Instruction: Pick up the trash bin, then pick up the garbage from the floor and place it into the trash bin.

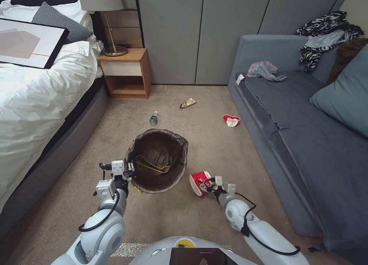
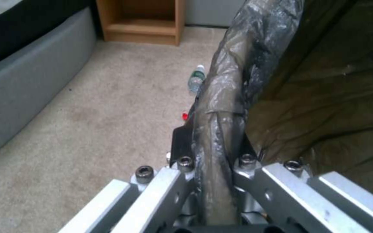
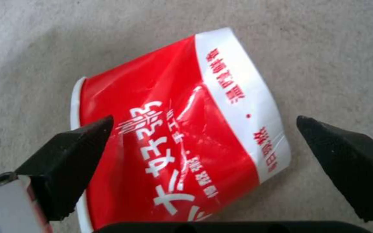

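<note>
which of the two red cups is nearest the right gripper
The red cup between the right gripper's open fingers, beside the bin; the other cup lies by the sofa.

The trash bin [image 1: 157, 165] is held off the floor [image 1: 184, 215] by the left gripper, between bed [image 1: 34, 100] and sofa [image 1: 306, 134]. A cup [image 1: 199, 182] lies right of it; a bottle [image 1: 153, 118] lies behind it.

Crushed red-and-white paper cup [image 3: 173, 129] carried white Chinese characters on its red body and smaller red Chinese characters along the white rim band; print was tilted, creased and partly cut off, so no wording could be read with certainty. No other legible text anywhere.
</note>
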### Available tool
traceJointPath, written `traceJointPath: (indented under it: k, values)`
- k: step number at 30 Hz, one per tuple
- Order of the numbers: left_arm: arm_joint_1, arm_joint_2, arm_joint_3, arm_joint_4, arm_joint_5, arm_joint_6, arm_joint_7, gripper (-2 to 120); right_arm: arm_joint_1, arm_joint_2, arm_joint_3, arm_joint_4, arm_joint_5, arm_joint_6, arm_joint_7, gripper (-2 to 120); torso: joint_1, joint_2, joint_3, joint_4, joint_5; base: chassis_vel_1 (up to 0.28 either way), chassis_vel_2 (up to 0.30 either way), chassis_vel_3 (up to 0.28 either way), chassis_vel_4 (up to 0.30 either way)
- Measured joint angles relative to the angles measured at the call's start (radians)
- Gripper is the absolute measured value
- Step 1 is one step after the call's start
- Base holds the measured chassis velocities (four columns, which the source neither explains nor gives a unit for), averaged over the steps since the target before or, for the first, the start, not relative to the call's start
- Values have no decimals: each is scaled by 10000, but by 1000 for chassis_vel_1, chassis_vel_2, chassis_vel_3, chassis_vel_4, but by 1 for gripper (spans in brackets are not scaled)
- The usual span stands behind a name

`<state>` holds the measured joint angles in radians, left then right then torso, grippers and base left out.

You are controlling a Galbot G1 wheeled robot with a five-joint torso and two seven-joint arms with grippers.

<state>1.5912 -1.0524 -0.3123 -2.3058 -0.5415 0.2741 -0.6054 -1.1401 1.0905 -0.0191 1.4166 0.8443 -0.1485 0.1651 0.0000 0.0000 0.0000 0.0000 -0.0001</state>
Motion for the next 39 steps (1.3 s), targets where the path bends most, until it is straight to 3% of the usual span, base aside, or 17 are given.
traceJointPath:
  k: [7, 10, 12, 14, 16, 18, 24, 28, 39]
  values:
    - [-5, -1, -10, 0, 0, -6, 0, 0, 12, 25, -22, -30, -44, 10, -2, 100, 0, 0, 0, 0, 1, 0, 0, 0, 0]
    - [-10, -2, -13, 0, 0, -11, 0, 0, 29, 49, -40, -76, -77, 29, -9, 93, 0, 0, 0, 0, 0, 0, 0, 0, 0]
    - [-20, -2, -17, 0, 0, -14, -1, 0, 84, 113, -50, -180, -136, 89, -20, 80, 0, 0, 0, -1, 0, 0, 0, 0, 0]
    - [-29, -1, -17, 0, 0, -14, -2, 0, 104, 136, -50, -212, -149, 101, -21, 78, 0, 0, 0, 0, 0, 0, 0, 0, 0]
    - [-76, 5, -18, 19, -6, -17, -5, 0, 163, 200, -50, -287, -175, 152, -23, 65, 0, 0, 0, 0, 1, 0, 0, 0, 0]
    - [-94, 6, -15, 32, -9, -17, -7, 0, 177, 203, -50, -297, -184, 172, -23, 62, 0, 0, 0, 0, 0, 0, 0, 0, 0]
    - [-195, 25, 35, 109, -30, -17, -13, 0, 268, 236, -49, -354, -201, 223, -20, 36, 0, 0, 0, 0, -1, 0, 0, 0, 0]
    - [-221, 41, 37, 133, -58, -17, -13, 0, 311, 332, -112, -382, -203, 222, -8, 27, 0, 0, 0, -1, 0, 0, 0, 0, 0]
    - [-242, 58, 75, 169, -108, -21, -37, 0, 384, 369, -161, -368, -240, 239, 135, 25, 0, 0, 0, 0, 1, 0, 0, 0, 0]
